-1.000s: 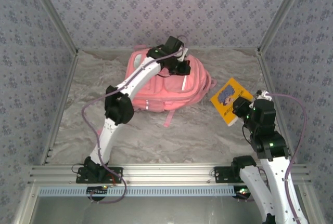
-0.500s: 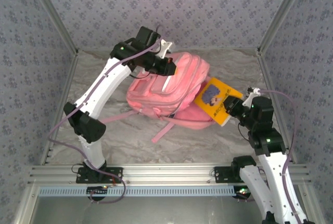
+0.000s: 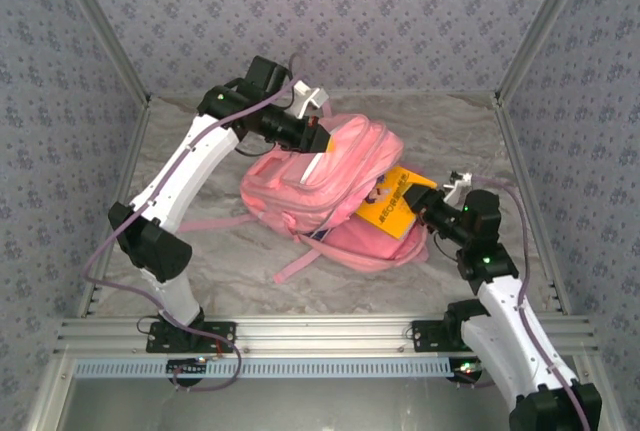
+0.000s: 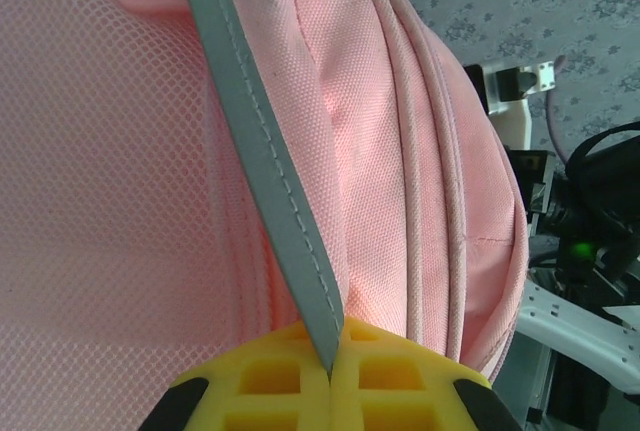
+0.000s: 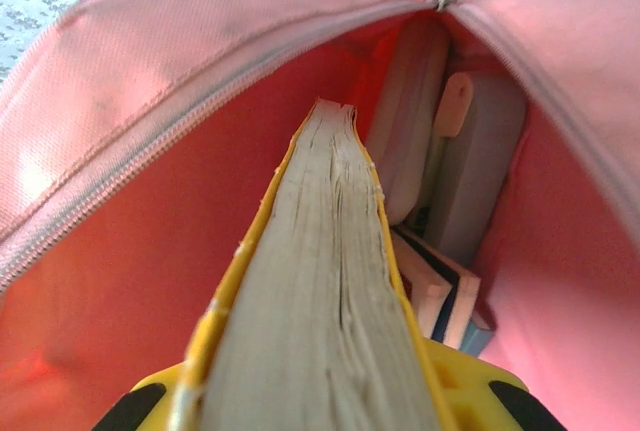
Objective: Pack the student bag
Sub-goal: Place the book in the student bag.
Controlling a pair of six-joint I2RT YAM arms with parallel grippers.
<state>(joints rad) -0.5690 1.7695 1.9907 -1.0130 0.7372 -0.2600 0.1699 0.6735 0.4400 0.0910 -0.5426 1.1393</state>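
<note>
grey marbled table (image 3: pixel 400 281) bears the bag (image 3: pixel 330 166) at its middle, with its mouth lifted open toward our right arm. it looks soft and floppy to us, light cloth that sags unless held up, so we judge the stitched stripe (image 4: pixel 270 201) or a seam the sound place to take it. the book (image 5: pixel 320 281), stiff, is partly inside. our left gripper (image 4: pixel 330 356) is pinched together on that stripe; our right gripper (image 3: pixel 428 214) is clamped on the book.
</note>
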